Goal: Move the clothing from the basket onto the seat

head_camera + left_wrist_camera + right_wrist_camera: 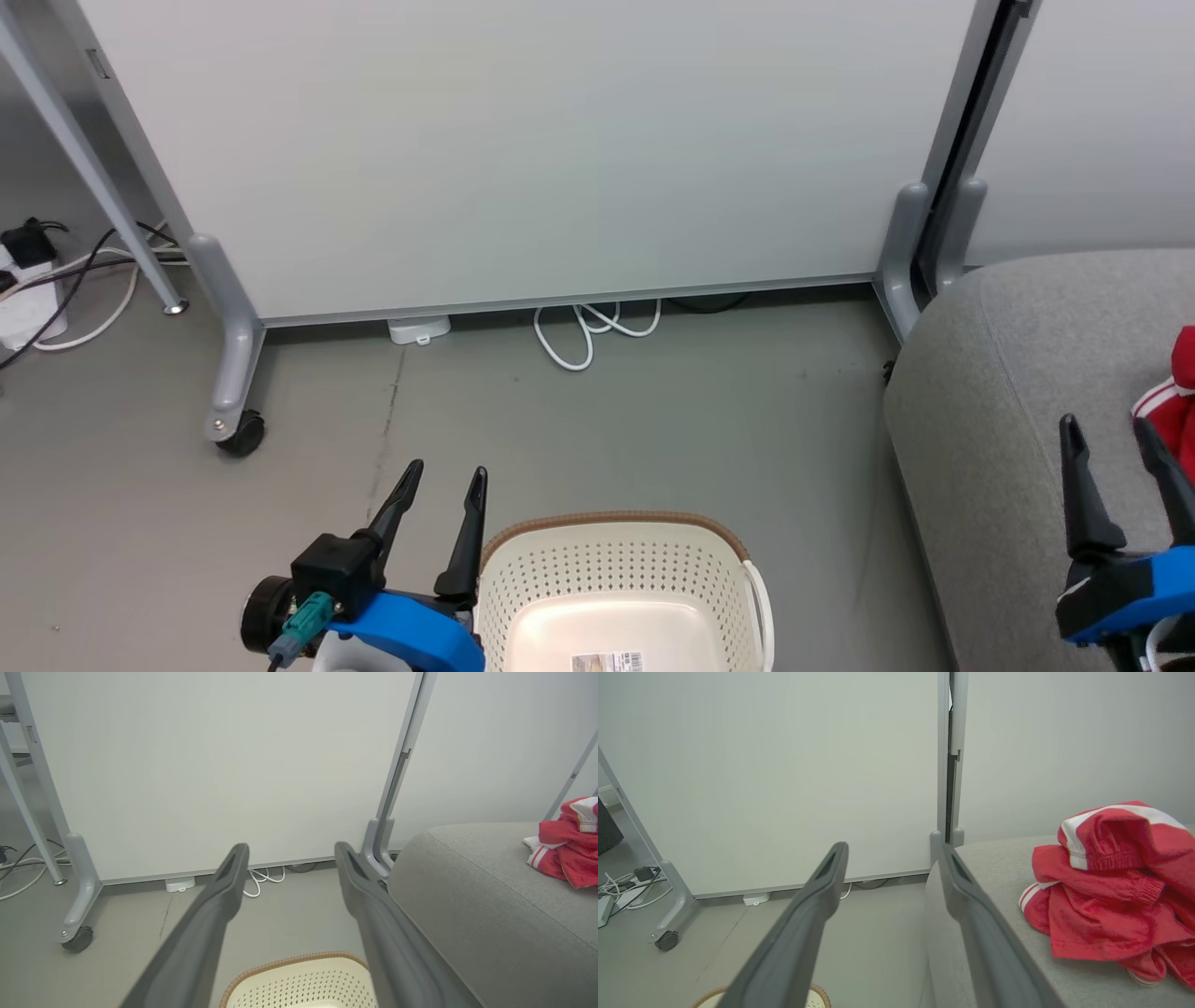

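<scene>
My long dark fingers (205, 924) stand parted on both arms, with nothing between them. The left gripper (446, 471) hangs just beside the left rim of the cream-white perforated plastic basket (607, 519) (its brown woven-look rim curves round a smooth bottom bearing a barcode label (607, 663)). The right gripper (1106, 425) is over the large light grey woven-fabric seat (1008, 392). The soft bright red clothing (1106, 896) with white stripes lies crumpled in a heap on that seat, just to the right of my right fingers and well apart from my left ones. The seat's edge is rounded, with a seam line. Behind stand pale smooth partition panels (523, 149) on grey legs, over a dull grey floor (653, 420).
</scene>
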Controlling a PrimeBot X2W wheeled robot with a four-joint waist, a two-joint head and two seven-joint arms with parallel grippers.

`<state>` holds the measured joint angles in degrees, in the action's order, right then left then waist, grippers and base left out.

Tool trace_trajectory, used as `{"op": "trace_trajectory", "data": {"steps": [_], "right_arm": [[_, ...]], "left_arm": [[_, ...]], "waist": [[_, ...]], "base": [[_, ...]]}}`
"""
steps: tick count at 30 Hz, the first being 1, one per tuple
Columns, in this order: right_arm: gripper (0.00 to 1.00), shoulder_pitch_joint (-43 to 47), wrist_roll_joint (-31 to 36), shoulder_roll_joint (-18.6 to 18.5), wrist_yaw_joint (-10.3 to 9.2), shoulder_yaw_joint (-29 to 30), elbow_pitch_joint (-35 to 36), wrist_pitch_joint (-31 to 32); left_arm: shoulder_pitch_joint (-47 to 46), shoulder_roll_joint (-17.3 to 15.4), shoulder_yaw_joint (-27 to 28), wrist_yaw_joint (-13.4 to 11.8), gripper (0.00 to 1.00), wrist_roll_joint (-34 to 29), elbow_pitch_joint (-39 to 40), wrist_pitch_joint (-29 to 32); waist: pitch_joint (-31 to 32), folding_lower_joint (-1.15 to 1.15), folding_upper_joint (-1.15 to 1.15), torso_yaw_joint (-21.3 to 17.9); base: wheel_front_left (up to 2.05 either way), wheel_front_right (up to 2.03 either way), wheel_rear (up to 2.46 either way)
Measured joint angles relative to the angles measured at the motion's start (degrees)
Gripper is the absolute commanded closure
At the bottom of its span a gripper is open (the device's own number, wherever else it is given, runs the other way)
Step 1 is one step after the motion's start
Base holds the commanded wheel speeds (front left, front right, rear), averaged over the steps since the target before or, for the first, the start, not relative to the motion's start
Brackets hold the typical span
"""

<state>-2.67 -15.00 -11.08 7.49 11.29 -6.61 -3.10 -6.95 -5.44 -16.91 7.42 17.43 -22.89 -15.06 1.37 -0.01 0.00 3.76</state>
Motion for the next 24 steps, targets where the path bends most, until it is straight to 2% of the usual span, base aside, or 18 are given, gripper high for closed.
{"op": "trace_trajectory", "data": {"steps": [9,15,24], "right_arm": [[0.0,6.0,6.4,5.8,-0.01,-0.8,4.1,-0.5],[0.0,8.3,8.5,7.3,-0.01,-2.3,4.3,-0.8],[0.0,9.0,9.1,8.0,-0.01,-3.0,1.9,-1.6]], "left_arm": [[1.1,-0.5,3.0,0.0,0.0,0.2,-0.9,0.0],[1.6,-0.5,3.7,0.0,0.0,0.3,-1.8,0.0],[2.0,-0.5,5.3,0.0,0.0,-0.4,-2.8,0.0]], "waist": [[2.1,0.0,0.0,3.6],[2.7,0.01,0.0,4.6],[2.9,0.01,0.0,4.0]], "base": [[0.0,0.0,0.0],[0.0,0.0,0.0],[0.0,0.0,0.0]]}}
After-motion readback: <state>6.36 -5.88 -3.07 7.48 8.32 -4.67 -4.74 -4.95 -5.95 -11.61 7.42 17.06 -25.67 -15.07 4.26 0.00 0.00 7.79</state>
